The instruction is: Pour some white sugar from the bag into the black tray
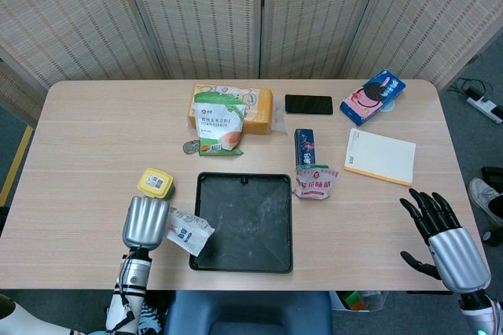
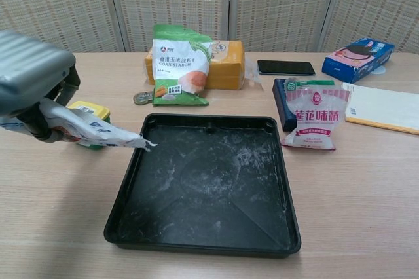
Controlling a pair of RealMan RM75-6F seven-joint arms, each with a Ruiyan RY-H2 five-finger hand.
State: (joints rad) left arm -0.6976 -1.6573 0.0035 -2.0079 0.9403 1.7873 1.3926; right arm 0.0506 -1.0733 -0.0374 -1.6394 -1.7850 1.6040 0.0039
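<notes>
The wooden table spreads out under me, and nearest my chest sits the black tray, its floor dusted with white streaks and otherwise bare. Behind it stands the orange box with the green cornstarch bag leaning against its front. To the right lies the white notepad, and further back the blue cookie box and the black phone. My left hand hangs over the table just left of the tray, its fingers wrapped around the sugar bag, which I hold tipped on its side; in the chest view its torn corner points at the tray's left rim and reaches just over it. My right hand is well off to the right, over the table's near right corner, its dark fingers spread and holding nothing. A small pink and white seasoning packet stands just right of the tray, leaning on a dark blue box. The yellow-lidded tub sits just behind my left hand, and a small round coin-like object lies beside the cornstarch bag.
</notes>
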